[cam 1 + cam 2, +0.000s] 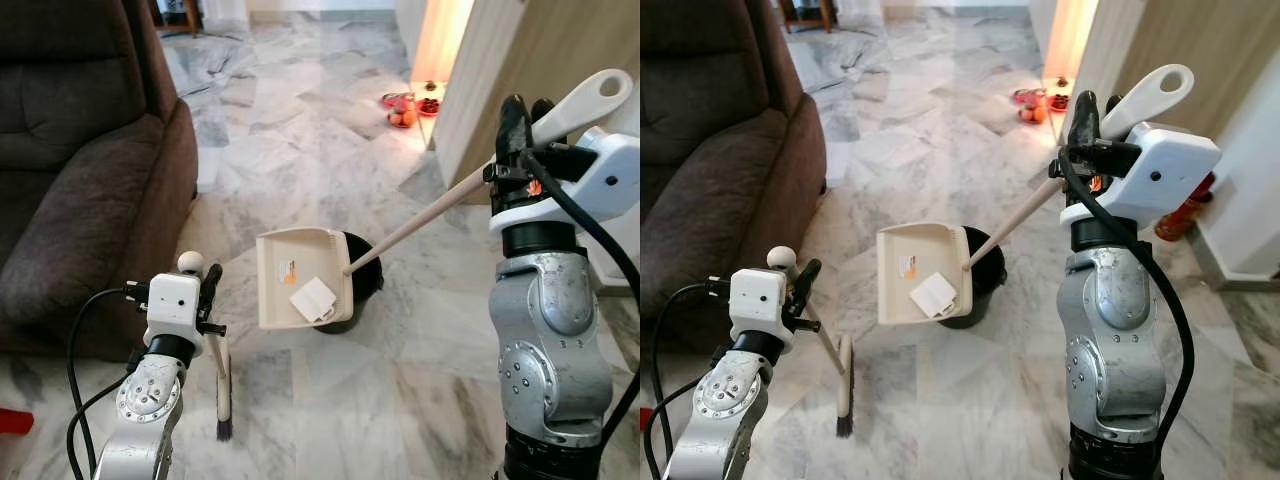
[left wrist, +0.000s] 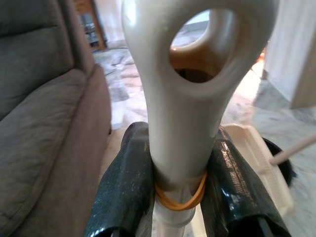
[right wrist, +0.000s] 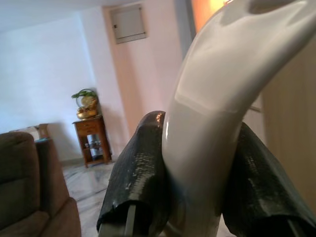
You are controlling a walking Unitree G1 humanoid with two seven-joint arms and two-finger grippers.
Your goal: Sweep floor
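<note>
Fingers (image 3: 133, 182) of the right gripper (image 1: 522, 118) clamp the dustpan (image 1: 300, 277) handle, its pan roughly level over the black bin (image 1: 362, 270); left gripper (image 1: 210, 290) fingers clamp the brush (image 1: 223, 390), hanging straight below.

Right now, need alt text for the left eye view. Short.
The right gripper holds a long cream handle whose dustpan is raised over a black bin, a white scrap of paper lying in the pan. The left gripper holds a small broom, bristles near the marble floor. A brown sofa stands on the robot's left.
</note>
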